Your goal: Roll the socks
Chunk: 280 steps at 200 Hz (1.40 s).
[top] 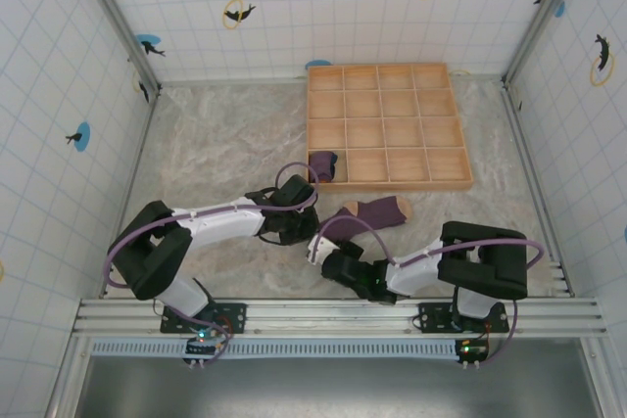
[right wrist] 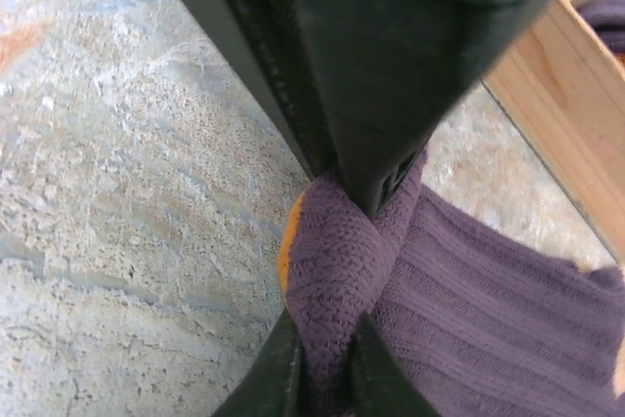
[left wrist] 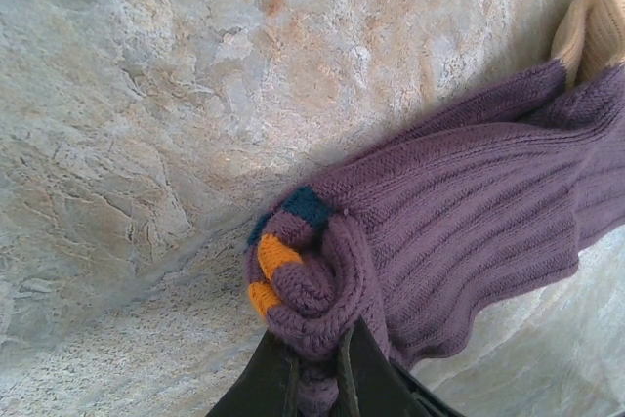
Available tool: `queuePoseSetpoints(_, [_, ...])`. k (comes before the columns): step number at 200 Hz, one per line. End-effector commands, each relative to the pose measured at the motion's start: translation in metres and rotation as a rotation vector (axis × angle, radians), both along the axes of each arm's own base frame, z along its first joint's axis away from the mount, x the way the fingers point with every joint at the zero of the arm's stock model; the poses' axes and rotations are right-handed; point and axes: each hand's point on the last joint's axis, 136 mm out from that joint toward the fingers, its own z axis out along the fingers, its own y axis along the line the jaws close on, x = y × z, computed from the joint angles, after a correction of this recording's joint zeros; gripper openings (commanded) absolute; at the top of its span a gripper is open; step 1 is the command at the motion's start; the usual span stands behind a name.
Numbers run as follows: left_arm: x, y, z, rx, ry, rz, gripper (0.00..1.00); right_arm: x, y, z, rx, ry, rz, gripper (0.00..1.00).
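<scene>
Left fingers (left wrist: 256, 393) and right fingers (right wrist: 391, 75) both pinch the curled cuff end of the sock (top: 377, 210), lying on the tabletop (top: 225, 144) at 6 o'clock from the tray (top: 389, 186), probably so the half-made roll cannot loosen while winding toward the toe at 3 o'clock.

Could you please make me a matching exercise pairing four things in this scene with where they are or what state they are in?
Things:
1. rolled sock
2. loose sock
3. wooden tray
4. left end effector

Places or states:
A. lying on the table just in front of the tray
B. at the far side of the table
C. shut on the curled-up end of a sock
D. in the tray's near-left corner compartment

Pairs: 1-D, 2-A, 3-B, 4-C
</scene>
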Motion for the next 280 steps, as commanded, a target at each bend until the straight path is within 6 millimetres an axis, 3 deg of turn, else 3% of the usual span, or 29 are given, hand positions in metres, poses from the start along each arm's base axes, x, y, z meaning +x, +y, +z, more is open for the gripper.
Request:
queuePoseSetpoints(1, [0.000, 0.002, 0.004, -0.005, 0.000, 0.008, 0.04, 0.002, 0.006, 0.003, 0.031, 0.032, -0.017, 0.00])
queuePoseSetpoints(9, [0.002, 0.002, 0.007, -0.012, -0.011, 0.013, 0.17, 0.001, 0.006, 0.002, 0.046, 0.057, -0.020, 0.00])
queuePoseSetpoints(26, [0.007, 0.002, 0.015, -0.025, -0.048, 0.024, 0.53, -0.004, 0.004, -0.001, 0.106, 0.164, -0.016, 0.00])
queuePoseSetpoints(36, [0.010, 0.003, 0.021, -0.032, -0.070, 0.034, 0.65, -0.006, 0.002, -0.003, 0.156, 0.241, -0.028, 0.00])
queuePoseSetpoints(46, [0.013, 0.002, 0.027, -0.044, -0.096, 0.039, 0.69, -0.006, -0.001, -0.004, 0.211, 0.324, -0.048, 0.00])
queuePoseSetpoints(99, [0.021, 0.002, 0.045, -0.105, -0.188, 0.057, 0.71, -0.011, -0.018, -0.007, 0.404, 0.656, -0.135, 0.00])
queuePoseSetpoints(139, [0.018, -0.001, 0.040, -0.111, -0.166, 0.046, 0.68, -0.017, -0.031, -0.011, 0.532, 0.874, -0.211, 0.00])
queuePoseSetpoints(192, [0.016, -0.009, 0.040, -0.149, -0.190, 0.019, 0.62, -0.015, -0.044, -0.016, 0.676, 1.053, -0.406, 0.00])
queuePoseSetpoints(226, [0.005, -0.012, 0.033, -0.211, -0.187, -0.001, 0.63, -0.011, -0.054, -0.018, 0.794, 1.158, -0.532, 0.00])
queuePoseSetpoints(280, [-0.010, -0.023, 0.029, -0.271, -0.192, -0.055, 0.63, -0.005, -0.069, -0.027, 0.846, 1.239, -0.695, 0.00])
